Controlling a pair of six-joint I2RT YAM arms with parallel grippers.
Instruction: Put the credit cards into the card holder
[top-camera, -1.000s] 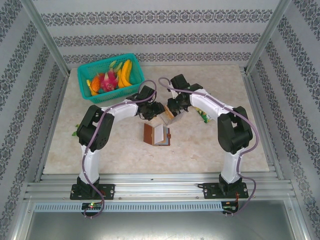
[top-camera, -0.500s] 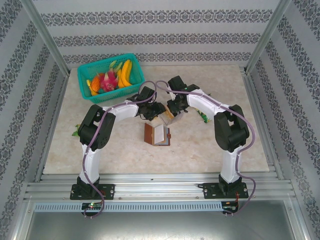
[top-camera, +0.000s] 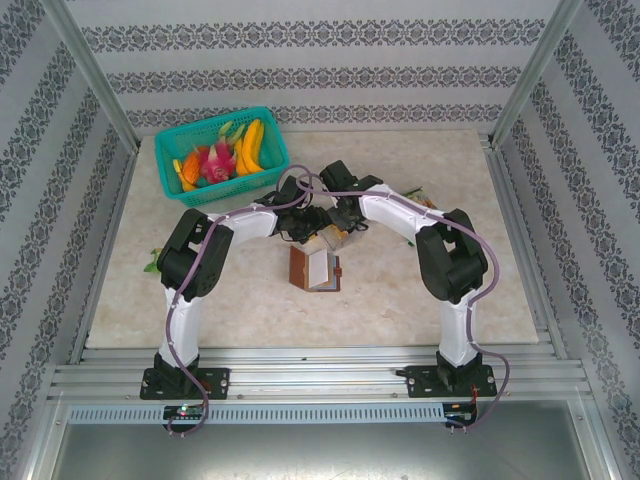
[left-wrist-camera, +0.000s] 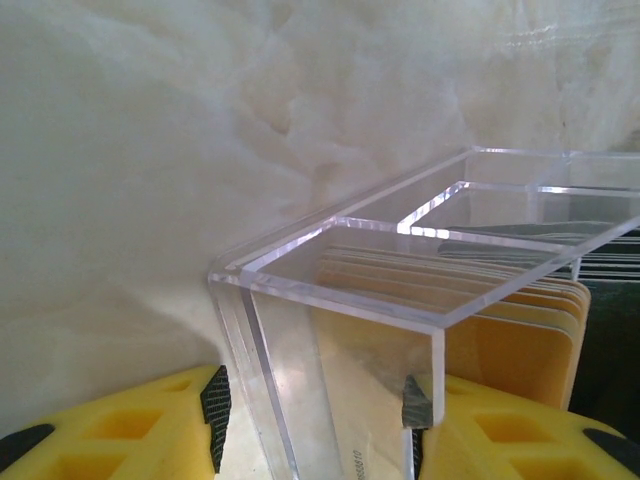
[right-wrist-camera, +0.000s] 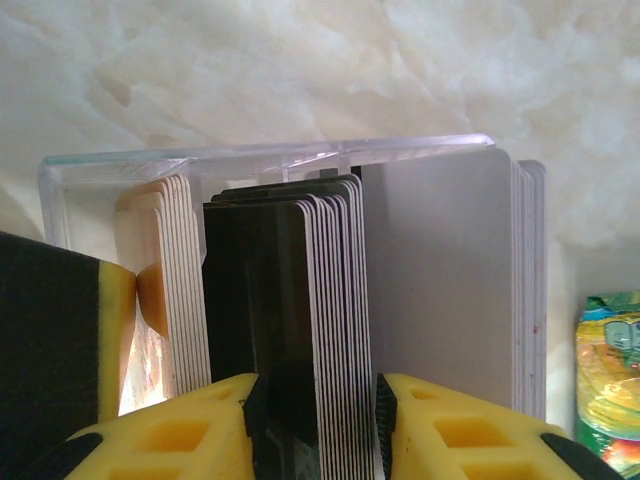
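The credit cards stand on edge in a clear plastic box: a dark stack with white edges, whitish cards to its right and pale ones to its left. My right gripper is still open around the dark stack, a pad on each side. My left gripper is closing on the end of the clear box, where orange-yellow cards show through the wall. From above, both grippers meet over the box. The brown card holder lies open just in front of them.
A teal basket of fruit stands at the back left. A green-yellow snack packet lies right of the box, behind the right arm. Metal frame rails edge the marble table.
The right arm has lowered and turned its gripper over the box. The left arm, the box and the card holder stay put.
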